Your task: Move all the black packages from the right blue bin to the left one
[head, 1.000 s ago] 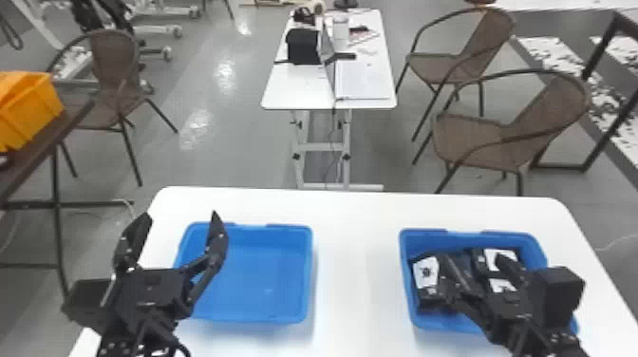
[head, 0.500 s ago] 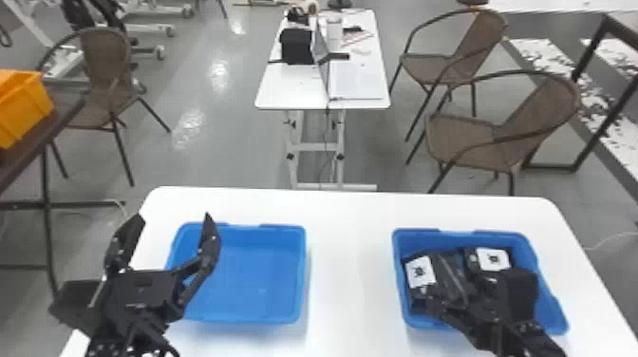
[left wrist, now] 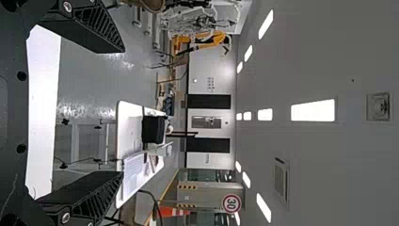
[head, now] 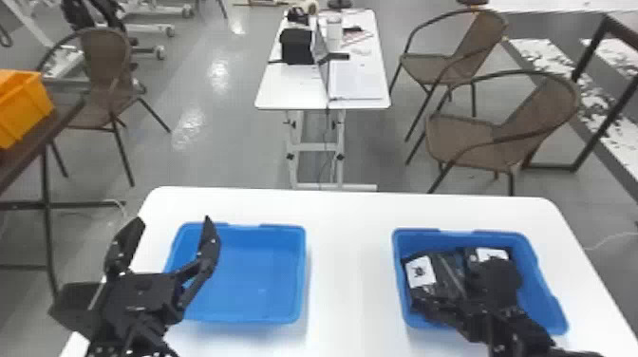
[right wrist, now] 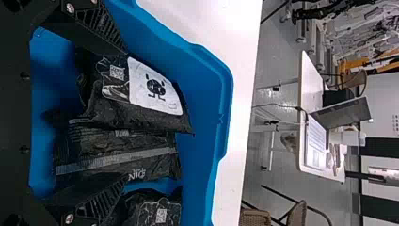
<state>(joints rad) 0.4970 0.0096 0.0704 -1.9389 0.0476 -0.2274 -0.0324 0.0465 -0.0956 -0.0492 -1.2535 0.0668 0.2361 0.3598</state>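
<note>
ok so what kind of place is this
Probably a robotics lab or workshop: there's a yellow robot-like arm in the background, a work table with a laptop on it, and a round sign reading 30 near an orange traffic cone.

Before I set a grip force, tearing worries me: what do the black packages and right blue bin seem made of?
Black packages: probably thin plastic film with a soft sheen, judging by wrinkles and creases; foil can't be ruled out.
Right blue bin: likely smooth, rigid molded plastic, given its even colour and rounded corners.
</note>
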